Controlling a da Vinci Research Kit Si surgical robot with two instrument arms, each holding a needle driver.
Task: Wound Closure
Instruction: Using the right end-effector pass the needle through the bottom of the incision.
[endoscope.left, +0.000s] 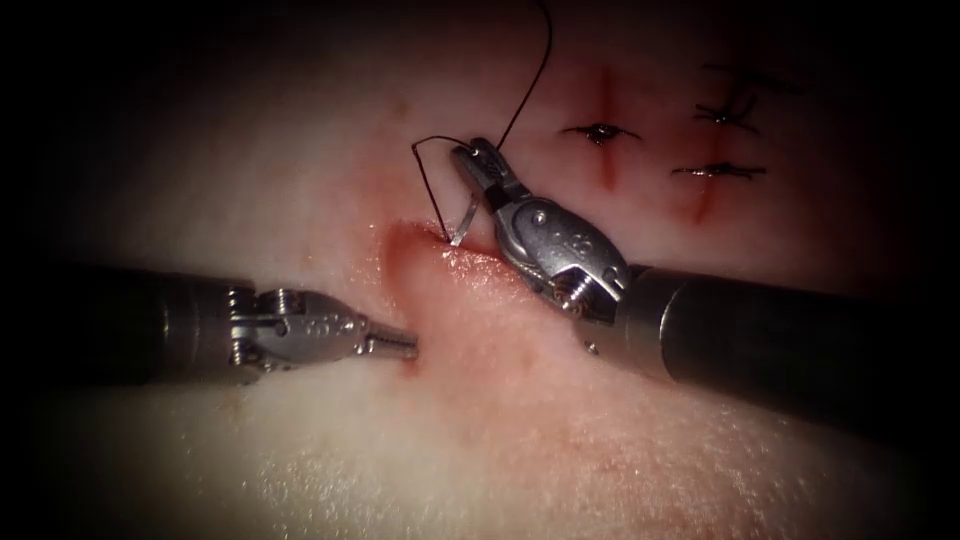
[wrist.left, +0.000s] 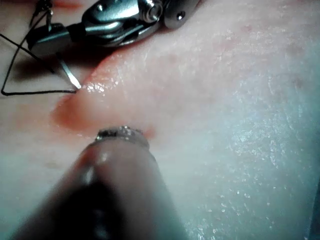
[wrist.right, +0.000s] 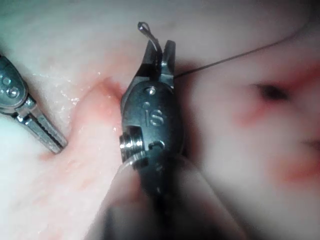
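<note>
The cut (endoscope.left: 470, 262) is a red, wet slit in the middle of the pale tissue (endoscope.left: 520, 440). My right tool (endoscope.left: 478, 160) comes in over it, jaws shut on the curved needle (endoscope.left: 465, 218) near its blunt end. The needle slopes down from the jaws and its tip touches the tissue at the cut's upper left end; depth cannot be judged. Dark thread (endoscope.left: 425, 185) loops from the jaws to that spot, and another strand rises away. The left tool (endoscope.left: 405, 345) is shut, its tip gripping the cut's edge. The wrist views show the needle (wrist.left: 69, 76) and right jaws (wrist.right: 160, 50).
On the right, beyond the right tool, lie two short red cuts with dark knotted stitches across them. The right tool's thick shaft (endoscope.left: 760, 340) lies over the tissue on the right.
</note>
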